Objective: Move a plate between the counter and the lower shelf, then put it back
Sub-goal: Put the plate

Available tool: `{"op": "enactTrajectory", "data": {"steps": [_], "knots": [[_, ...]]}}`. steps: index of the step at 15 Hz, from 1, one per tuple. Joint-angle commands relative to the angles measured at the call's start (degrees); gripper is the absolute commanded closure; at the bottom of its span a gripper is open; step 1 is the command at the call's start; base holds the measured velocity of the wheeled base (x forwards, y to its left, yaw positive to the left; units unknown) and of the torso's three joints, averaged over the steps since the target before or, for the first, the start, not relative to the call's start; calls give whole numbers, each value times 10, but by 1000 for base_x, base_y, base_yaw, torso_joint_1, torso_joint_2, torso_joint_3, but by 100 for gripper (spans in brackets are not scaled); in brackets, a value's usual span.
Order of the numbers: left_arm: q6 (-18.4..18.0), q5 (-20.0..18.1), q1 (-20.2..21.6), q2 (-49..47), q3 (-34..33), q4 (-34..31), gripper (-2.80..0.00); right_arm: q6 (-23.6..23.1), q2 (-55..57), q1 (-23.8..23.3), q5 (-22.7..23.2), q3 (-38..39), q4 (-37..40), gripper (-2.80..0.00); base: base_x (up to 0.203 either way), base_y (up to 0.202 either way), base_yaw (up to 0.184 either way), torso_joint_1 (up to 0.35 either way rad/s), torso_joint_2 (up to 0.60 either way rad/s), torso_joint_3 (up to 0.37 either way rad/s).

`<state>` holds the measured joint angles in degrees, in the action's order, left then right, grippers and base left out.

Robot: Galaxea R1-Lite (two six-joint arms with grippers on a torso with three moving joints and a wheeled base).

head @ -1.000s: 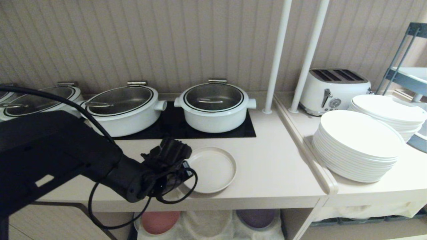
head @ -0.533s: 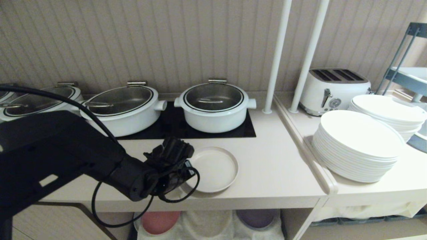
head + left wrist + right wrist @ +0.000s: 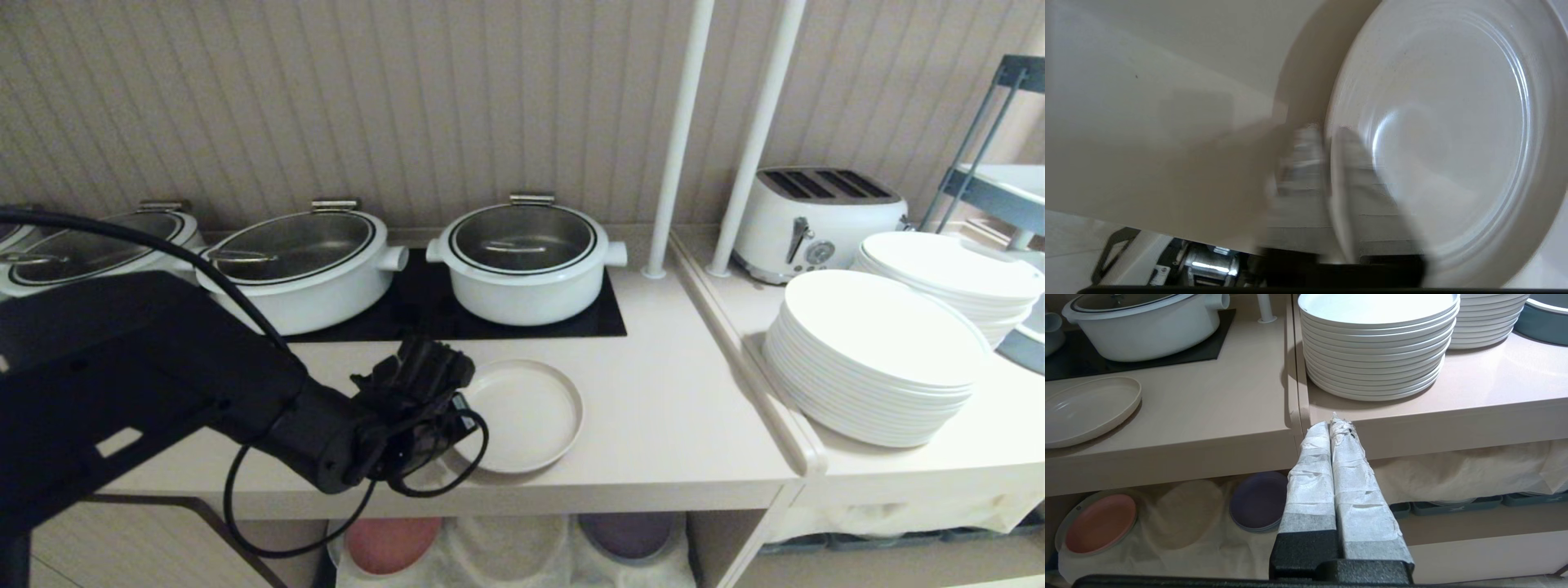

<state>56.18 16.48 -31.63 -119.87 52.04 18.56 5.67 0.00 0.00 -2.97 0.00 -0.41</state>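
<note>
My left hand (image 3: 1327, 134) straddles the near rim of the cream plate (image 3: 522, 415), fingers (image 3: 1306, 171) slightly parted, one inside, one outside; whether it grips, I cannot tell. The plate lies flat on the surface (image 3: 678, 425) before the hob. My right hand (image 3: 1333, 424) hangs closed, idle.

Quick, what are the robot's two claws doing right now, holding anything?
Left gripper: fingers either side of the plate rim on the counter; grip cannot be told.
Right gripper: shut, empty, parked before the counter edge.
</note>
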Motion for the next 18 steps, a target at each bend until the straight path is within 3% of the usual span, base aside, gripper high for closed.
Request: {"op": "enactTrajectory", "data": {"steps": [1,18], "knots": [[3,1,0,1,0,2,-280,0,0,0,0,0,0,0,0,0,0,0,0,0],[2,22,-19,87,-17,-11,-280,0,0,0,0,0,0,0,0,0,0,0,0,0]]}}
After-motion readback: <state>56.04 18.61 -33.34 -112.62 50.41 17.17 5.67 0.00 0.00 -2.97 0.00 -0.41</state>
